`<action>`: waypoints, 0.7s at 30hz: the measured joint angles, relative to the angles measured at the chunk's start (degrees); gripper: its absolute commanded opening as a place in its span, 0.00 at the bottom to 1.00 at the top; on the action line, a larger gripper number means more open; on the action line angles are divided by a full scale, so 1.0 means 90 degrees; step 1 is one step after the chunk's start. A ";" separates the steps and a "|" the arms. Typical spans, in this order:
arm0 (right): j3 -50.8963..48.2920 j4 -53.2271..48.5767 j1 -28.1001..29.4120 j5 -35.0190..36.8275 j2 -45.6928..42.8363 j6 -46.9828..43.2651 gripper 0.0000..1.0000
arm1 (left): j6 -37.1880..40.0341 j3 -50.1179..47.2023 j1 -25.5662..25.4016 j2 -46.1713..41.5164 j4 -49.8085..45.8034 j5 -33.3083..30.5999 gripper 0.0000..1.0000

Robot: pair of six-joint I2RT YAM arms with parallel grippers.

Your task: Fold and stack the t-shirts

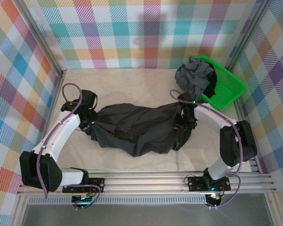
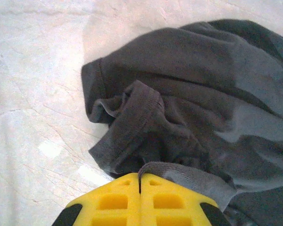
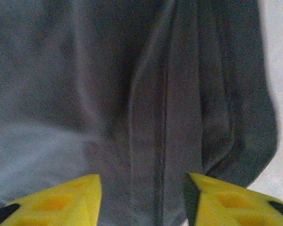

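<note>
- While my left gripper (image 2: 140, 179) pinches the big charcoal-black cotton t-shirt (image 1: 137, 129), my right gripper (image 3: 142, 181) is open.
- Nothing folded yet; crumpled grey t-shirt (image 1: 194, 77) waits at one o'clock.

One charcoal t-shirt (image 1: 137, 132), one grey t-shirt (image 1: 194, 77), one black t-shirt (three shirts altogether), one green basket (image 1: 230, 88)
</note>
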 measured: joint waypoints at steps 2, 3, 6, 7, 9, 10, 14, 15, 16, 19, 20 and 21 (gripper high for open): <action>-0.0333 -0.0012 0.0010 -0.0126 -0.0073 0.0143 0.58 | 0.0090 0.0155 0.0257 0.0002 -0.0046 0.0012 0.00; -0.0432 -0.0007 0.0010 -0.0168 -0.0087 0.0185 0.58 | 0.0153 0.0282 0.0391 0.0002 -0.0066 0.0012 0.00; -0.0568 0.0049 0.0010 -0.0211 -0.0087 0.0231 0.58 | 0.0270 0.0687 0.0753 0.0034 -0.0136 -0.0010 0.00; -0.0571 0.0063 0.0010 -0.0209 -0.0078 0.0231 0.58 | 0.0308 0.0794 0.0852 0.0053 -0.0136 -0.0019 0.00; -0.0568 0.0146 0.0010 -0.0240 -0.0041 0.0250 0.58 | 0.0359 0.1035 0.1061 0.0151 -0.0160 -0.0041 0.00; -0.0568 0.0172 0.0010 -0.0257 -0.0024 0.0272 0.58 | 0.0364 0.1112 0.1127 0.0202 -0.0158 -0.0051 0.00; -0.0653 0.0306 0.0046 -0.0274 0.0002 0.0352 0.47 | 0.0359 0.1307 0.1270 0.0430 -0.0153 -0.0061 0.00; -0.0709 0.0328 0.0046 -0.0267 0.0012 0.0372 0.47 | 0.0359 0.1343 0.1275 0.0491 -0.0151 -0.0061 0.00; -0.0763 0.0347 0.0044 -0.0250 0.0019 0.0393 0.47 | 0.0357 0.1372 0.1275 0.0542 -0.0148 -0.0056 0.00; -0.0911 0.0376 0.0041 -0.0226 0.0087 0.0415 0.43 | 0.0357 0.1455 0.1275 0.0687 -0.0134 -0.0017 0.00; -0.0911 0.0379 0.0036 -0.0209 0.0097 0.0410 0.40 | 0.0357 0.1472 0.1275 0.0719 -0.0126 -0.0005 0.00; -0.0911 0.0391 0.0036 -0.0204 0.0097 0.0427 0.37 | 0.0357 0.1477 0.1275 0.0748 -0.0117 0.0005 0.00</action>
